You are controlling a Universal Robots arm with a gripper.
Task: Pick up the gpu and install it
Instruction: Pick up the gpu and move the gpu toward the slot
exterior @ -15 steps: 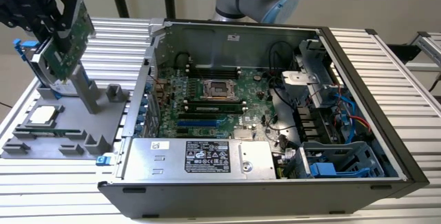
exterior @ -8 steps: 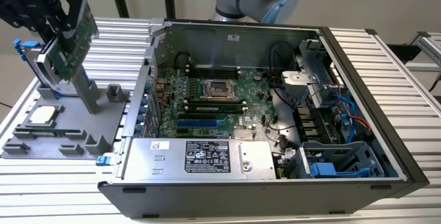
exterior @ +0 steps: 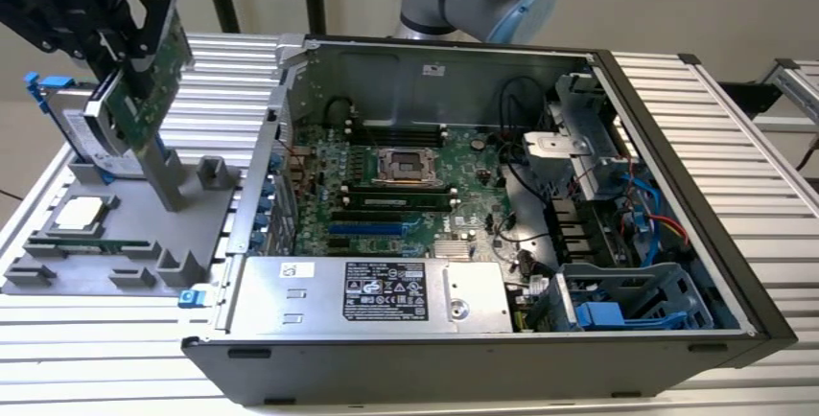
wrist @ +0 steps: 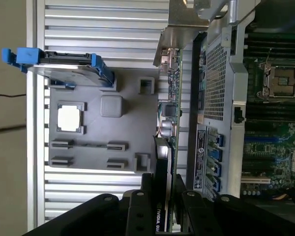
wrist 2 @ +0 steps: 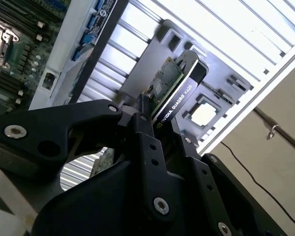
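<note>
I see my gripper [exterior: 126,44] pinching the gpu [exterior: 144,100] by one end, card upright above the grey holder tray [exterior: 80,280], seemingly clear of it, beside the open computer case [exterior: 448,363] on the exterior view's left, slatted worktop [exterior: 716,119] beneath.

Black gripper [wrist: 163,196] clamps the slim green-and-black gpu card [wrist: 163,155], edge-on at mid-frame.
Beyond it sits a grey moulded tray [wrist: 123,128] holding a square silver chip [wrist: 70,119].

White print runs along the gpu's [wrist 2: 173,96] black edge; a printed label [exterior: 390,289] sits on the power supply [exterior: 275,299].
</note>
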